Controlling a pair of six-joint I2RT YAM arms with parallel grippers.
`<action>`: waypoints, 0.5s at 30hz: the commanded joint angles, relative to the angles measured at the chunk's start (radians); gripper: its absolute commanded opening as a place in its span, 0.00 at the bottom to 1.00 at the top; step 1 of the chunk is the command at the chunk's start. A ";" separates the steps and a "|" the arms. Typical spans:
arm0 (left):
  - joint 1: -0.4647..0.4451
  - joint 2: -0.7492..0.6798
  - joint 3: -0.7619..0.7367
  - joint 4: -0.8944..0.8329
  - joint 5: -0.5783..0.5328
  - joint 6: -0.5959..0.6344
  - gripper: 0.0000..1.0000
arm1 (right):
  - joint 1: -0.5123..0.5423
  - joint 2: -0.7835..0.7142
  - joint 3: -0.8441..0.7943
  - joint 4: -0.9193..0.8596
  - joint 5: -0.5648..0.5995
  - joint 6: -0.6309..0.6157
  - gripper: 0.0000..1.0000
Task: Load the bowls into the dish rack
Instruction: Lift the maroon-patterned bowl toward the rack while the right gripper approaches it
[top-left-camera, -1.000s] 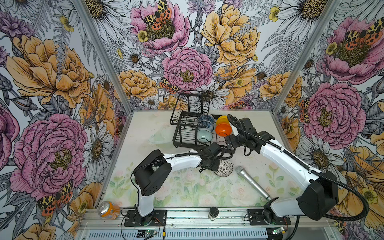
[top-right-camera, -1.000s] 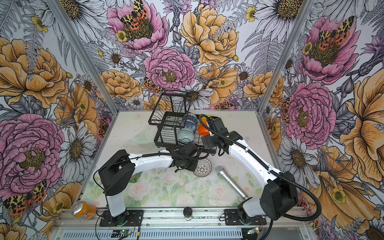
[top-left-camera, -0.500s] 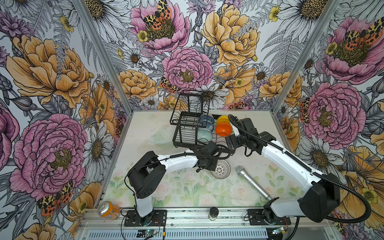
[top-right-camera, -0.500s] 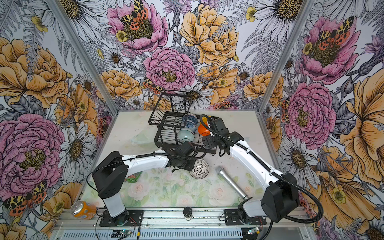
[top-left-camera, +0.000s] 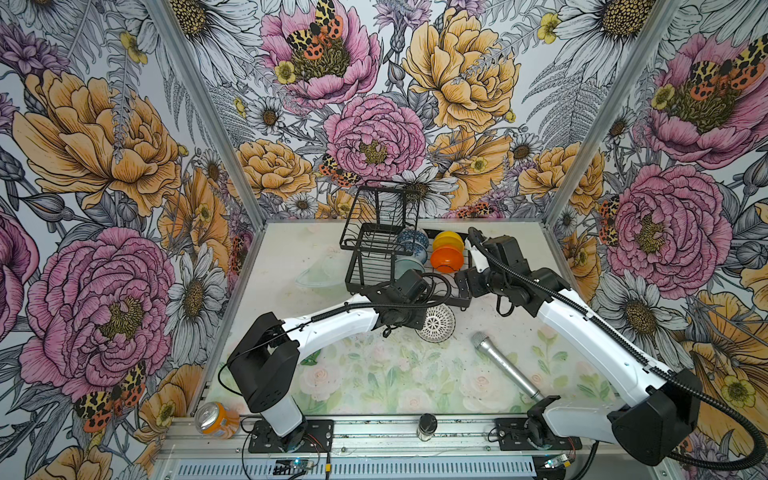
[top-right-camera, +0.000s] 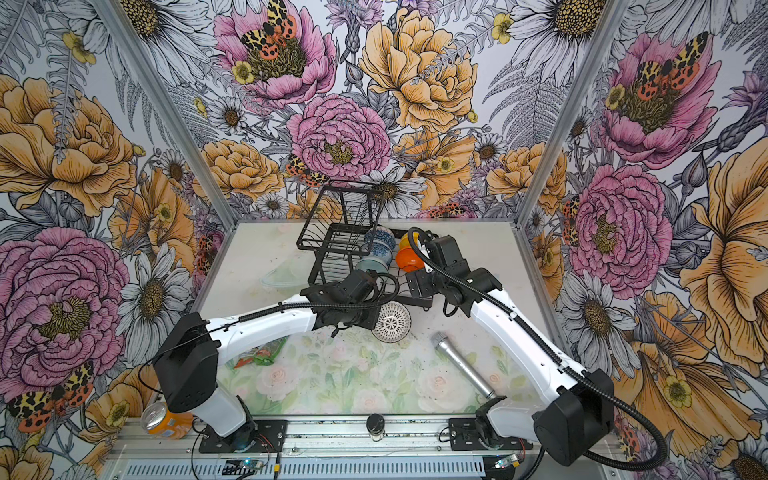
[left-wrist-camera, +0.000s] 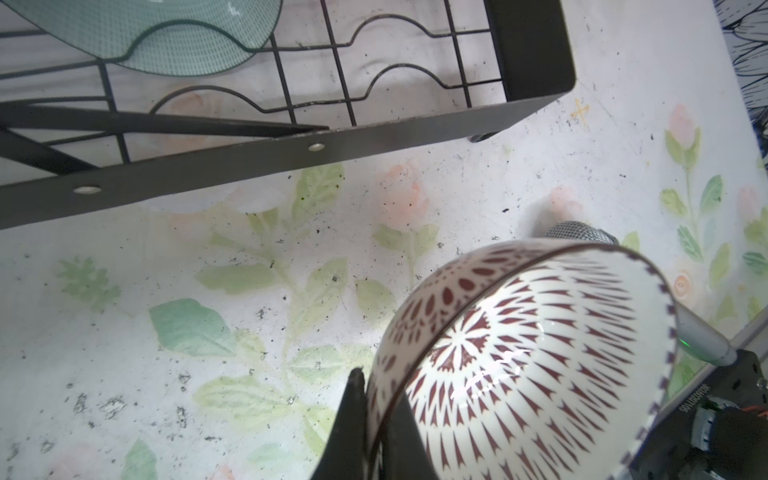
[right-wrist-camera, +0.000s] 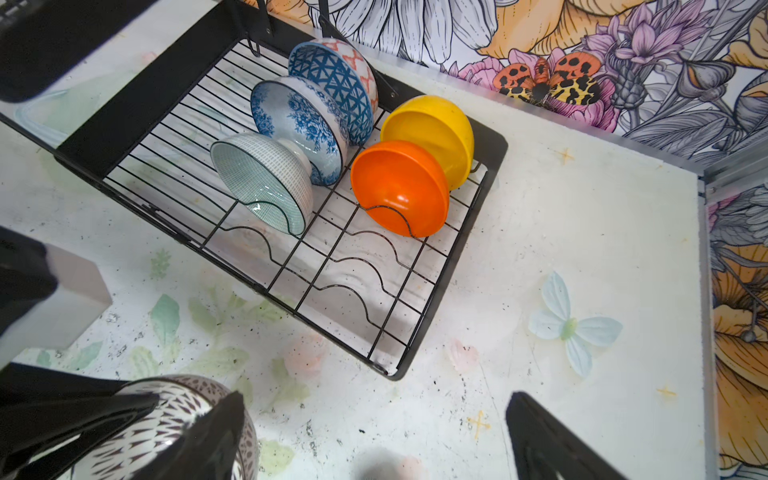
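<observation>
**Left claw** (left-wrist-camera: 373, 401): clamped on the rim of the white round bowl with a dark lattice pattern (left-wrist-camera: 519, 353). One finger is outside the wall and the other inside.

**Held bowl:** it is tilted, with its opening turned partly sideways. It is over the pale floral-printed counter (right-wrist-camera: 582, 249), just in front of the front rail of the black wire dish rack (right-wrist-camera: 496, 156) and outside it (whether its foot touches the counter cannot be told).

**Right claw** (right-wrist-camera: 374, 432): jaws wide apart and gripping nothing. It hangs above the counter near the rack's front corner, just beside the held bowl.

**Rack, lower tray:** five bowls stand on edge in two rows.
- **First row:** the blue geometric-patterned bowl (right-wrist-camera: 332, 87) is at the back, the white-and-blue floral bowl (right-wrist-camera: 299, 120) is against it, and the pale mint green bowl (right-wrist-camera: 257, 183) is foremost.
- **Second row:** the plain yellow bowl (right-wrist-camera: 432, 129) stands behind the plain orange bowl (right-wrist-camera: 399, 187), and the two touch.

**Counter:** in both top views a silver microphone (top-left-camera: 503, 365) lies near the held bowl.
</observation>
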 joint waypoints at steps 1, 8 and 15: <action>0.018 -0.054 0.002 0.026 -0.037 0.007 0.00 | -0.006 -0.037 0.006 -0.021 -0.051 0.029 0.99; 0.033 -0.067 0.056 0.026 -0.069 0.013 0.00 | 0.001 -0.063 -0.003 -0.024 -0.155 0.092 1.00; 0.030 -0.066 0.135 0.030 -0.112 0.013 0.00 | 0.040 -0.051 -0.011 -0.018 -0.157 0.159 1.00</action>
